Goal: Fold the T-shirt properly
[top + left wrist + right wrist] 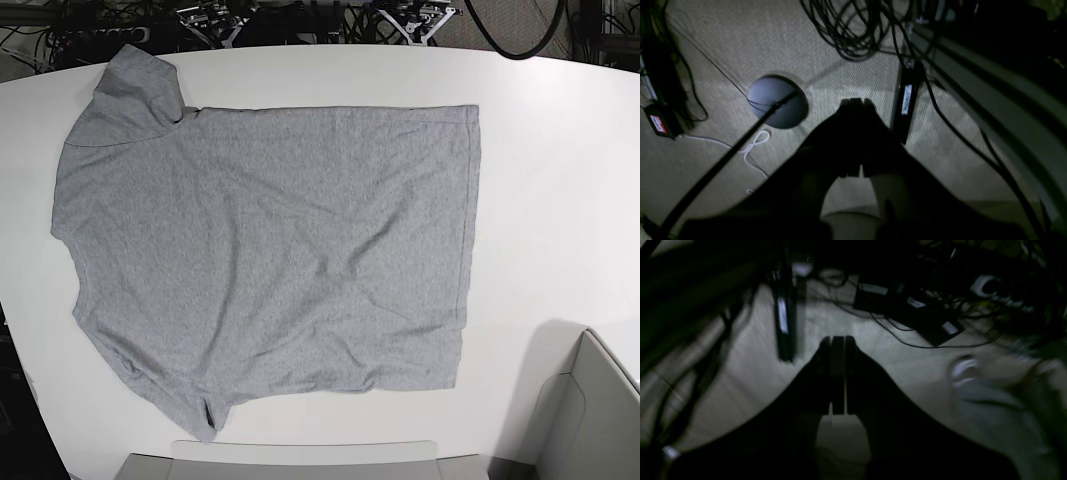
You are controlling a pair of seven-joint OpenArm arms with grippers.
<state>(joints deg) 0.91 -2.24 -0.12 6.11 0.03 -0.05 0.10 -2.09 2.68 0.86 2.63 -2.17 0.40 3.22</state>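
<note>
T-shirt [270, 260] spread flat on white tabletop [560, 200], plain side up, unfolded. Looks light, limp, drapey; pinch at hem corners or sleeve edges. Left gripper [855, 103] and right gripper [837, 340] jaws clenched, empty, aimed at floor.

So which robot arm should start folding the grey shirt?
Probably the right. The T-shirt lies toward the right arm's side of the table. Neither arm shows above the table. The right gripper and left gripper are both shut, seen against floor and cables.
</note>
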